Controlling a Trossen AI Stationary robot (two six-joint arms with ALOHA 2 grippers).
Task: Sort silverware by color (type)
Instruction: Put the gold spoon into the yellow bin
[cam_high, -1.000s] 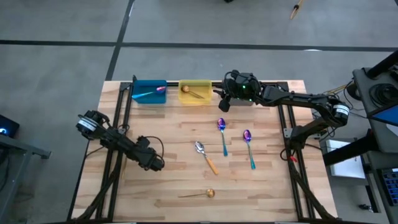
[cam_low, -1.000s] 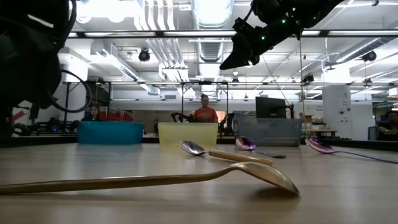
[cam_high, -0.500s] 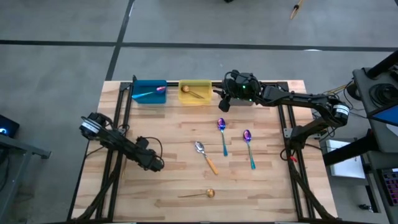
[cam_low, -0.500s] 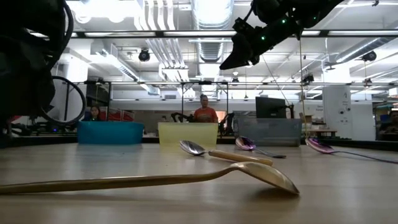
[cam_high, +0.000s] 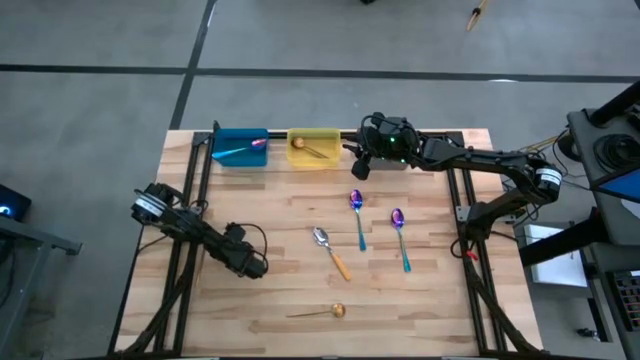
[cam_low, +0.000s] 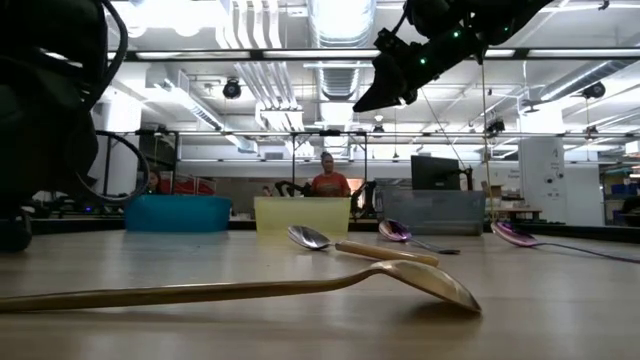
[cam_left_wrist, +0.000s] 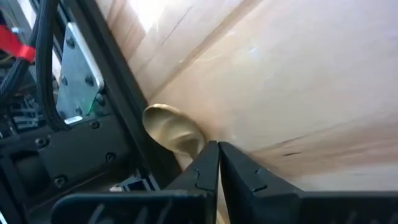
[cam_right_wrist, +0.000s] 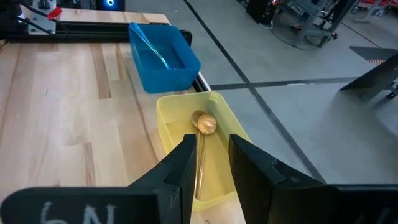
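Five spoons lie flat on the wooden table. Two are purple with teal handles. One is silver with an orange handle. Two are gold. My left gripper is shut and low over the table, at one gold spoon and left of the other spoons. That gold spoon's bowl shows just past its fingertips. My right gripper hangs open, high over the far edge. It looks down on the yellow bin.
Along the far edge stand a blue bin holding a teal-handled spoon, a yellow bin holding two gold spoons, and a gray bin. Black frame rails run along the table's left and right sides. People show in the room behind.
My left gripper has sunk a little toward the table and crept toward a gold spoon, staying shut. The spoons lie where they were.
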